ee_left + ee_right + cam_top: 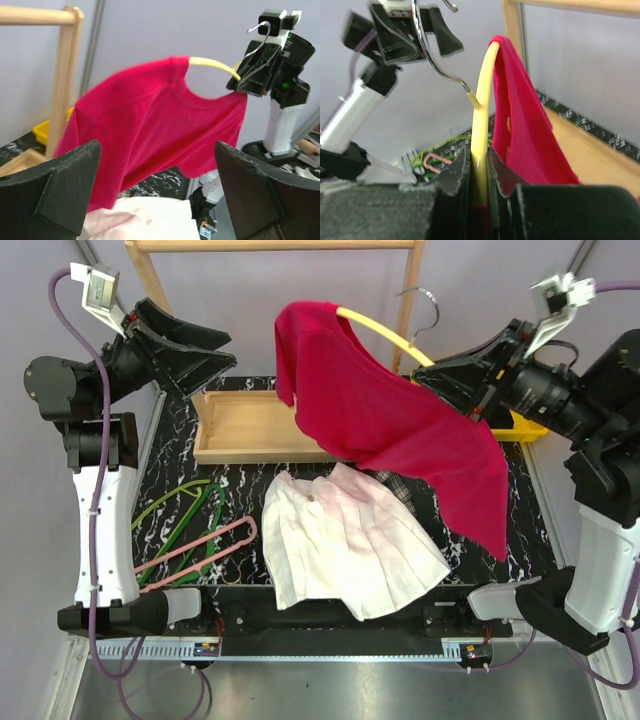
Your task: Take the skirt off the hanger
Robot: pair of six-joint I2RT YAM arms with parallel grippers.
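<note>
The skirt lies spread flat on the bench, near the middle, with its far edge tucked under the hanging red shirt and beside a bit of plaid cloth. It is off the pink hanger, which lies flat on the bench to the left. The hanger's right end is just beside the skirt's left edge; whether they touch is unclear. Green hangers lie tangled with the pink one.

On the right arm the jaws are clamped on the thin rim of a yellow hanger, held up above the bench. The shirt is draped over that hanger and hangs down to the right. The hanger's metal hook sticks up free.

On the left arm the jaws stand wide apart, raised at the far left and pointing toward the shirt, holding nothing. A wooden tray sits on the far side of the bench, partly under the shirt.
</note>
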